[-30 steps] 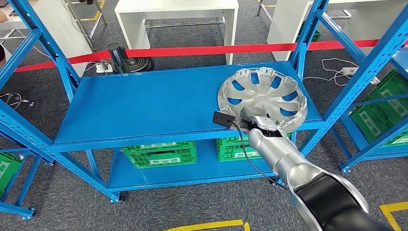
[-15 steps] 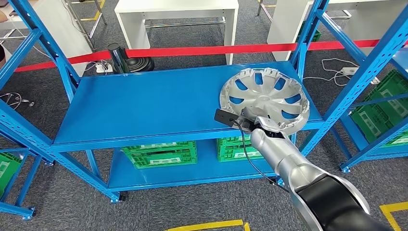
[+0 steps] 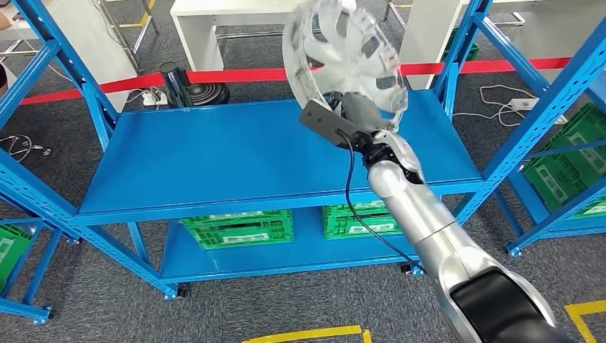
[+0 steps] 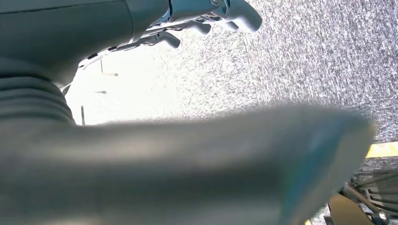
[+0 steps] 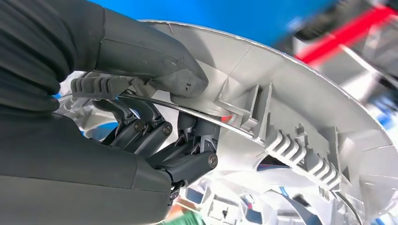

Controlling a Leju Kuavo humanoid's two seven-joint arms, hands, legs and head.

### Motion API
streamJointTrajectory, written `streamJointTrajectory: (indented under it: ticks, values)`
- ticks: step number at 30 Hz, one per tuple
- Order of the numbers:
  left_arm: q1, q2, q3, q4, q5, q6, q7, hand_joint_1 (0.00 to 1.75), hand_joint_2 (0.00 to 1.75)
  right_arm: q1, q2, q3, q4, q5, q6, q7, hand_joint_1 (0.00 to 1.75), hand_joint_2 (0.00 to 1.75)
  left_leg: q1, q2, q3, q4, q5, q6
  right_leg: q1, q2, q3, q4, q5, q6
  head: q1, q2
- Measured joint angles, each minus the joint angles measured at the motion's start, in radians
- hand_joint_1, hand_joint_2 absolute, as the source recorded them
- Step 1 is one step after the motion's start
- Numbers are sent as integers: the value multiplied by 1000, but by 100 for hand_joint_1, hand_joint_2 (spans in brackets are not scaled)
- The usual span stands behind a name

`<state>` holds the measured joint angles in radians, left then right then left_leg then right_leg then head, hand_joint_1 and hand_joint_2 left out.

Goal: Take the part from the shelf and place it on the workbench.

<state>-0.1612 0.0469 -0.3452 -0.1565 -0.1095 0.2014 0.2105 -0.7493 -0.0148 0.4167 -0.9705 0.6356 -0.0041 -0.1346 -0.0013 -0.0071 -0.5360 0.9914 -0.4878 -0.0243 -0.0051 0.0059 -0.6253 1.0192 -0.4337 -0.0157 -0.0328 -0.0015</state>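
The right hand [image 3: 389,151] is up near the middle of the head view, and it holds the hubcap [image 3: 343,53] by its rim. The hubcap is in the air at the top middle of the frame, above the blue shelf [image 3: 236,161] and not touching it — it is tilted up on its edge and looks blurry. In the right wrist view the thumb presses on one side of the hubcap's [image 5: 300,122] rim and the dark fingers [image 5: 141,126] curl in on the other side, so the right hand [image 5: 155,122] has a tight hold on it. A small black box [image 3: 323,123] with a black cable sits by the wrist. The left hand [image 4: 206,21] shows at the top of the left wrist view, over grey carpet; its fingers [image 4: 244,14] are curled a bit and apart, with nothing in them. Under the shelf are green crates [image 3: 239,227]. A red tape [image 3: 236,76] runs across behind the shelf, and a white table [image 3: 200,21] stands behind that at the top. More green crates [image 3: 564,171] are on the right — on another blue rack [image 3: 550,93].
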Motion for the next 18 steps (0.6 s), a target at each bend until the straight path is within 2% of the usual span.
streamJointTrajectory:
  ticks: [8,18]
  values:
    - [-8,0,-14,0,-2,0,-9,0,175,16,-26,70,-266,-6,-28,9,175,175,0,2,0,0,-1,0,-1,2,0,0,0,0,0,0]
    - [-5,0,-17,0,18,20,-24,0,175,92,-65,268,-526,25,-85,-31,175,175,0,2,0,0,-2,0,0,2,0,0,-1,1,0,0]
